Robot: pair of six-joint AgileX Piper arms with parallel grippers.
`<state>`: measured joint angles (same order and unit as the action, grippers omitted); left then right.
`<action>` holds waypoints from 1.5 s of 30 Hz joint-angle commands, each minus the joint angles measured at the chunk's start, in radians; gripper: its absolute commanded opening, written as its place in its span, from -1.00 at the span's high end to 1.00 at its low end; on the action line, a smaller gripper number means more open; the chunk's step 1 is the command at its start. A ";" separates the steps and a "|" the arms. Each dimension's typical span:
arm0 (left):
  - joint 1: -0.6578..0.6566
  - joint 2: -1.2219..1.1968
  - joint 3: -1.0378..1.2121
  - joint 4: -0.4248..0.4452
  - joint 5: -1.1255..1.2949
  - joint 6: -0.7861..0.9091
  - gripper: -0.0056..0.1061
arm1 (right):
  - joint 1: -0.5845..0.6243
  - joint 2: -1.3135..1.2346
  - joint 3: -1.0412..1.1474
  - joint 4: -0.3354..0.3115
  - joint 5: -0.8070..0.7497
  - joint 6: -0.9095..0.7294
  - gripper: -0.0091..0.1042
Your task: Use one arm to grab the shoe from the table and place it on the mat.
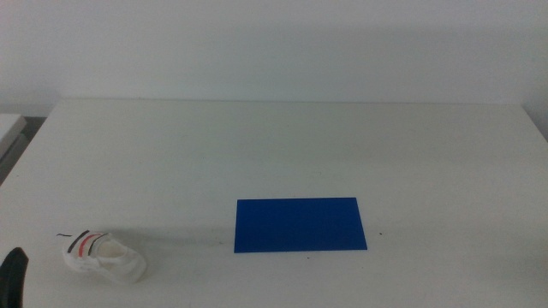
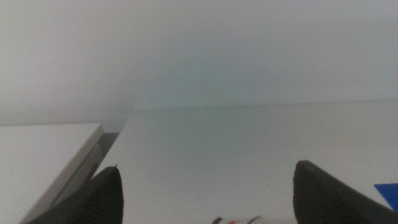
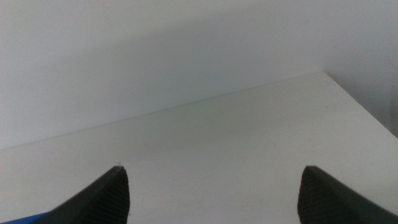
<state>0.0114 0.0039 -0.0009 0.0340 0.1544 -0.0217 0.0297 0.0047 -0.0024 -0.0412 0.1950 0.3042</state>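
Shoe (image 1: 101, 255): small white sandal-like item with straps striped black and red and a thick white sole, lay on the wide plain white tabletop (image 1: 282, 145) near its front left corner, well apart from the mat. No brand, label or writing could be read on it. In my left wrist view only a sliver of its straps showed, between my jaws at the frame's lower edge.

Mat (image 1: 300, 225): flat thin solid blue rectangle, lay at the centre front of the tabletop, nothing on it. No lettering showed on it.

Left gripper (image 2: 205, 196): my two dark jaws stood wide apart, holding nothing. In the middle view one black tip (image 1: 12, 275) showed at the bottom left corner, just beside the shoe, not touching it.

Right gripper (image 3: 211, 196): my jaws stood wide apart over bare tabletop, holding nothing; a corner of the blue mat (image 3: 25, 219) showed beside one jaw.
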 commanded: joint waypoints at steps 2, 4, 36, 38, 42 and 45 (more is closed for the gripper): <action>-0.002 0.066 -0.092 -0.034 0.037 -0.005 -0.78 | 0.002 -0.005 0.002 -0.007 -0.009 -0.004 -0.56; -0.002 0.185 -0.211 -0.034 0.110 -0.005 -0.78 | 0.002 -0.005 0.002 -0.007 -0.009 -0.004 -0.56; -0.062 1.318 -1.029 -0.007 1.022 -1.126 -0.78 | 0.002 -0.005 0.002 -0.007 -0.009 -0.004 -0.56; -0.062 1.359 -1.044 0.015 1.024 -1.126 -0.78 | 0.002 -0.005 0.002 -0.007 -0.009 -0.004 -0.56; -0.062 1.436 -1.071 -0.013 0.993 -1.126 -0.78 | 0.002 -0.005 0.002 -0.007 -0.009 -0.004 -0.56; -0.062 1.482 -1.072 -0.034 0.954 -1.126 -0.78 | 0.002 -0.005 0.002 -0.007 -0.009 -0.004 -0.56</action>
<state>-0.0491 1.4714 -1.0647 0.0064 1.1288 -1.1362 0.0297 0.0047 -0.0024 -0.0412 0.1950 0.3042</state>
